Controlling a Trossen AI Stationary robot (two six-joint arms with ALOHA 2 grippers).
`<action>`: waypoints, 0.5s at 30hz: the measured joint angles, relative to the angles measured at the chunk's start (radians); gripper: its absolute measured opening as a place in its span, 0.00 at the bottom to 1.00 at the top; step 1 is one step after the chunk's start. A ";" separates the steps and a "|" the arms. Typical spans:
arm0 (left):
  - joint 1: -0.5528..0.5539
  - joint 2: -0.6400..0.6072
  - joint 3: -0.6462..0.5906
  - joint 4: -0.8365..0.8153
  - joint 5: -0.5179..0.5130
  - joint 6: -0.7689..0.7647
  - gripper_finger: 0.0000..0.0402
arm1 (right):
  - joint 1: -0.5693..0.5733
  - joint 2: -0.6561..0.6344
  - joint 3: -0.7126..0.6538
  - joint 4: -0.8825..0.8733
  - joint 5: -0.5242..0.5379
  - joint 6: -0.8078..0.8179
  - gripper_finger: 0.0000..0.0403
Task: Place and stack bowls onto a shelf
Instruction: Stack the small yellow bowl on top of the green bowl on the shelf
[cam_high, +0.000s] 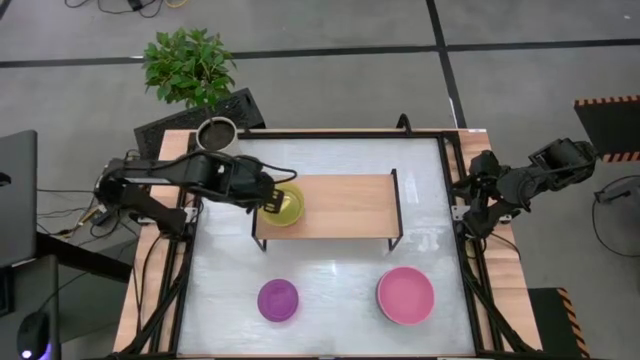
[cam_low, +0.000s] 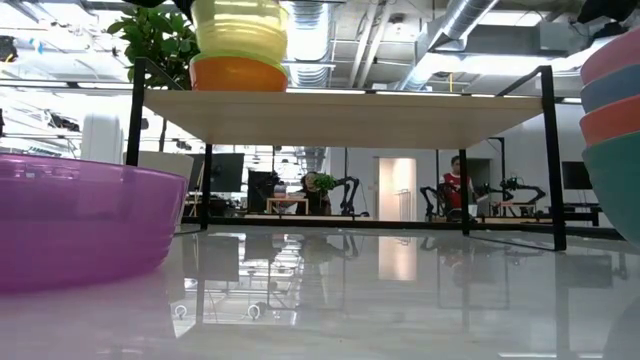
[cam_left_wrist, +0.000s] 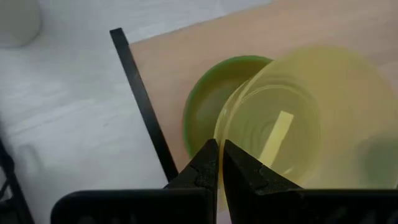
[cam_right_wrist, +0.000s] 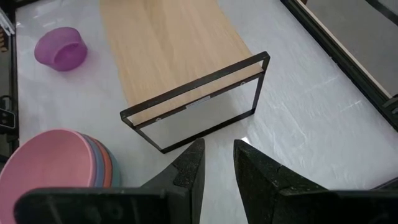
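My left gripper (cam_high: 270, 200) (cam_left_wrist: 219, 148) is over the left end of the wooden-topped shelf (cam_high: 345, 205) (cam_low: 350, 115), shut on a translucent yellow-green bowl (cam_high: 287, 207) (cam_left_wrist: 292, 118). This bowl sits over a green bowl nested in an orange bowl (cam_left_wrist: 202, 106) that rests on the shelf board. A small purple bowl (cam_high: 278, 300) (cam_low: 60, 220) and a pink-topped stack of bowls (cam_high: 405, 295) (cam_right_wrist: 56, 162) stand on the table in front of the shelf. My right gripper (cam_high: 470, 212) (cam_right_wrist: 217, 155) waits open at the table's right edge. My left gripper pinches the yellow-green bowl by its rim (cam_left_wrist: 219, 134) on the side toward the table's left. The fingers (cam_left_wrist: 202, 165) slant down at it from the left. The bowl is tilted and offset over the green bowl.
A white plant pot (cam_high: 215, 132) with a leafy plant (cam_high: 188, 65) stands at the table's far left corner. The shelf's black end frame (cam_left_wrist: 140, 99) is just beside my left gripper. The shelf board to the right of the bowls is bare wood (cam_right_wrist: 168, 50).
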 joint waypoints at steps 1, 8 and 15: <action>0.005 0.004 0.000 -0.003 0.003 0.006 0.00 | 0.000 0.000 0.000 0.000 0.000 0.000 0.28; 0.024 0.010 0.001 -0.015 0.001 0.021 0.00 | 0.000 0.000 0.000 0.000 0.000 0.000 0.28; 0.038 0.025 0.002 -0.018 -0.002 0.032 0.00 | 0.000 0.000 0.000 0.000 0.000 -0.002 0.28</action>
